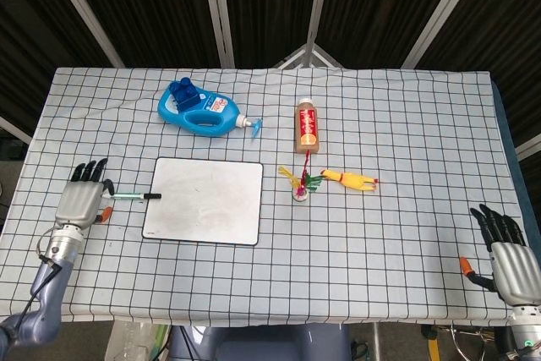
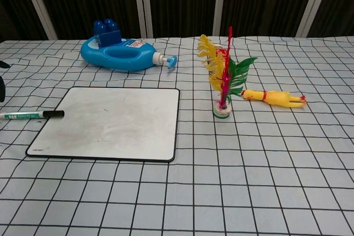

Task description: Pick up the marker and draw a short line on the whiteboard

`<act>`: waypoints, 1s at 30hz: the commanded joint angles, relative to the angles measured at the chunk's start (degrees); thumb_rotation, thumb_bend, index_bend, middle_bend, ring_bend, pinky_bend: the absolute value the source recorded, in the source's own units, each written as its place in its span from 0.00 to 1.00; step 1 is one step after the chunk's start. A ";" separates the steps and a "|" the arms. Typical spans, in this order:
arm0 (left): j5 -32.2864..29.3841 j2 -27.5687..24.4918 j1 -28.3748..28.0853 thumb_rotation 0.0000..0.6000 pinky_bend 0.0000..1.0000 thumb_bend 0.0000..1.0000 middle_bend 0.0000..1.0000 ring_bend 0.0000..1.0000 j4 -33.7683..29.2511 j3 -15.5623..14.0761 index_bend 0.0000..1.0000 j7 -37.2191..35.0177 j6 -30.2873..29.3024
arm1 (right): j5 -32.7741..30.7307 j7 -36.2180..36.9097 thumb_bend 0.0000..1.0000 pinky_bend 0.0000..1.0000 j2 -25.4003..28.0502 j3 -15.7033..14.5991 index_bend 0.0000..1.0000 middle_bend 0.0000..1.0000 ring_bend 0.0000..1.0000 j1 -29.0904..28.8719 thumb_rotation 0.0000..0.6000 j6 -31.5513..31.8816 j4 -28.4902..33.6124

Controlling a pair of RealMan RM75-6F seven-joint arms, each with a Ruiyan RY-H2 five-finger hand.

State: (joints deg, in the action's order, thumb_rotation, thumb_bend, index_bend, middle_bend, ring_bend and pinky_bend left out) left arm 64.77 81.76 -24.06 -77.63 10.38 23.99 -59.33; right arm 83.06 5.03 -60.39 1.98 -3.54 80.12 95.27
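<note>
The marker (image 1: 135, 197) (image 2: 31, 115), white and green with a black cap, lies on the checked cloth just left of the whiteboard (image 1: 204, 200) (image 2: 110, 122). The board lies flat and shows only faint smudges. My left hand (image 1: 82, 199) hovers at the marker's left end, index finger curled toward the thumb, holding nothing; only dark fingertips (image 2: 1, 81) show at the chest view's left edge. My right hand (image 1: 507, 257) stays open at the near right corner of the table, far from the board.
A blue detergent bottle (image 1: 199, 110) (image 2: 124, 52) lies behind the board. A brown bottle (image 1: 306, 126), a feather shuttlecock (image 1: 300, 185) (image 2: 221, 78) and a yellow rubber chicken (image 1: 351, 180) (image 2: 274, 98) sit right of the board.
</note>
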 commanded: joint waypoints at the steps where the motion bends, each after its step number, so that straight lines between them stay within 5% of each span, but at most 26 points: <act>1: -1.37 1.67 -1.39 1.00 0.00 0.42 0.01 0.00 2.06 0.48 0.40 0.67 1.36 | -0.04 0.14 0.35 0.00 0.08 0.00 0.00 0.00 0.00 0.06 1.00 0.03 0.01; 30: -5.96 8.32 -7.90 1.00 0.00 0.47 0.01 0.00 10.11 0.04 0.44 1.09 7.77 | -0.13 1.43 0.35 0.00 0.06 -0.01 0.00 0.00 0.00 0.58 1.00 0.40 -0.37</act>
State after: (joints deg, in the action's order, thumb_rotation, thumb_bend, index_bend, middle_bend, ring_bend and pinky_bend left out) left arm 58.83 90.09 -31.96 -67.49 10.46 25.12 -51.54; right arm 82.92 6.46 -60.32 1.99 -2.99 80.49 94.93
